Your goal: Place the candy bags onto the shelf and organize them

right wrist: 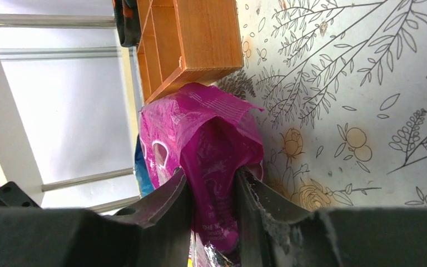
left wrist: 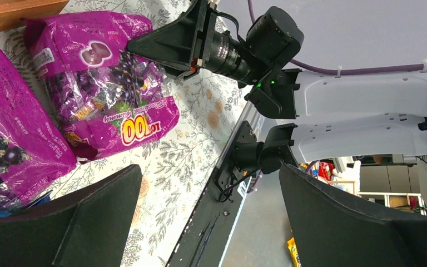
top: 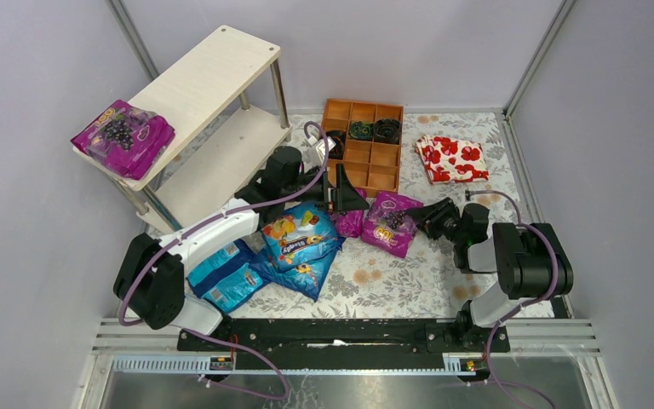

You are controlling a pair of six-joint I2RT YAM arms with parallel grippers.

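Right gripper (right wrist: 211, 181): shut on the flat sealed end of a purple candy bag (right wrist: 200, 122), likely because the plump middle would slip.
Left gripper (left wrist: 210, 175): spread wide and empty, high above a second purple bag (left wrist: 11, 139), seemingly ready for it.
Shelf (top: 213, 72): far left; purple bags (top: 122, 136) sit at one end of the top board, leaving room.
Blue bags (top: 302, 239): heaped on the table (top: 409, 281), not yet shelved.

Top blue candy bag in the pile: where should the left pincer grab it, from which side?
Pinch the flat far end seam of the top blue bag, coming down from the far side where the open left pincer sits. Its glossy middle is puffed, likely too wide and slippery.
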